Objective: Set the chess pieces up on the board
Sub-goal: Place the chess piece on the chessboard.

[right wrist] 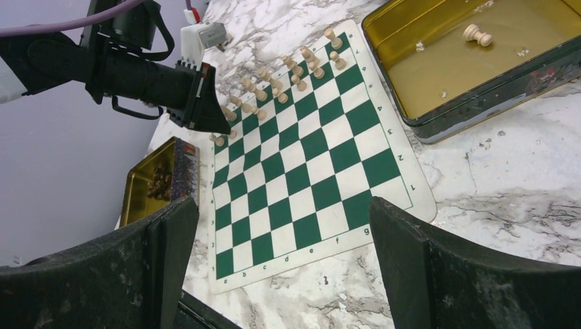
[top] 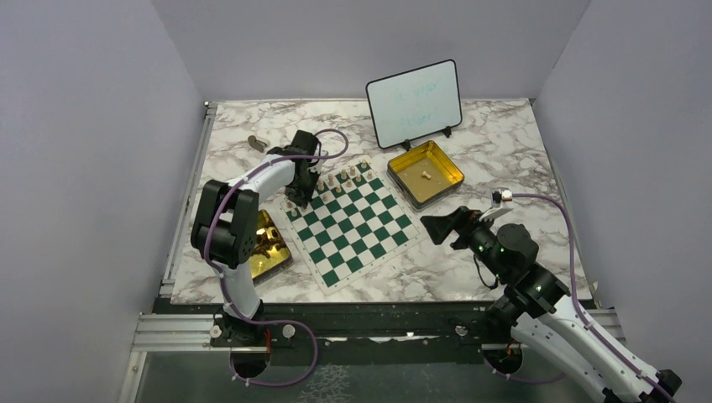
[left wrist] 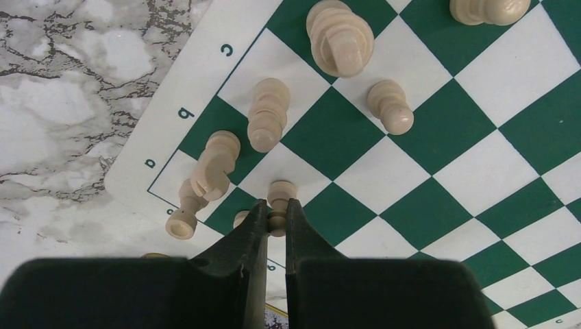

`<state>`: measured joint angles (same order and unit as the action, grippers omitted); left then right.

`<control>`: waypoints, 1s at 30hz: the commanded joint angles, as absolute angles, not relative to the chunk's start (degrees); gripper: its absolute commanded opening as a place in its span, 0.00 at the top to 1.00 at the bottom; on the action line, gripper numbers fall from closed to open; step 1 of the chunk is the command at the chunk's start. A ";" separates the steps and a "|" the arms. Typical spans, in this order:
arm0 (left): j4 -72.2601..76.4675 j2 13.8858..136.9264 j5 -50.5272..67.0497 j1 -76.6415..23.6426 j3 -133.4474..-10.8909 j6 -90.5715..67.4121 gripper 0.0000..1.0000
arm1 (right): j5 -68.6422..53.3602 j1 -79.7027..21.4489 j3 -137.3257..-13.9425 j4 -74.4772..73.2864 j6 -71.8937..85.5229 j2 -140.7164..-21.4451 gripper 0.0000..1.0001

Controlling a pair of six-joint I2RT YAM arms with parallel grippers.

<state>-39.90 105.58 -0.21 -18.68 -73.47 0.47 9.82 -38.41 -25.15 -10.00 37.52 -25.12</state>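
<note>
Our left gripper (left wrist: 276,211) is pinched narrow on a pale pawn (left wrist: 281,190), and its black fingers (left wrist: 252,229) clamp the stem just under the round head. The pawn sits over the corner of the board (left wrist: 411,205) by the a and b letters, in the second row from the edge. We cannot tell whether its foot touches the square.

Another small pale piece (left wrist: 240,219) shows just beside the fingers. The other pale chess pieces (left wrist: 267,113) stand close around in the first two rows, so there is little room to either side.

Our right gripper (right wrist: 284,212) has its jaws spread wide and holds nothing. It hovers over the desk (right wrist: 493,205) off the opposite side of the board. Beyond it, one pale piece (right wrist: 477,34) lies on its side in a gold tin (right wrist: 438,116). A second tin (right wrist: 137,188) by the left arm holds the dark brown pieces (right wrist: 161,181).

We judge these pieces to be light, stiff turned wood, smooth and rounded, on narrow feet. They should take a firm pinch without harm, but they could twist between flat fingers or topple at a nudge. The neck below the head looks like the best hold, with the piece kept upright so its foot lands flat. With neighbours this close, we would open only a little and lift straight up
</note>
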 commanded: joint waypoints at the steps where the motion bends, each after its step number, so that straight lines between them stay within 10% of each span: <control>1: -39.49 106.28 2.94 -18.38 -73.92 0.26 0.92 | 11.28 -38.38 -25.49 -9.93 37.95 -25.22 0.00; 30: -36.35 83.67 4.55 -18.42 -74.21 -4.15 0.34 | 18.35 -38.38 -36.02 -13.79 31.87 -43.64 0.00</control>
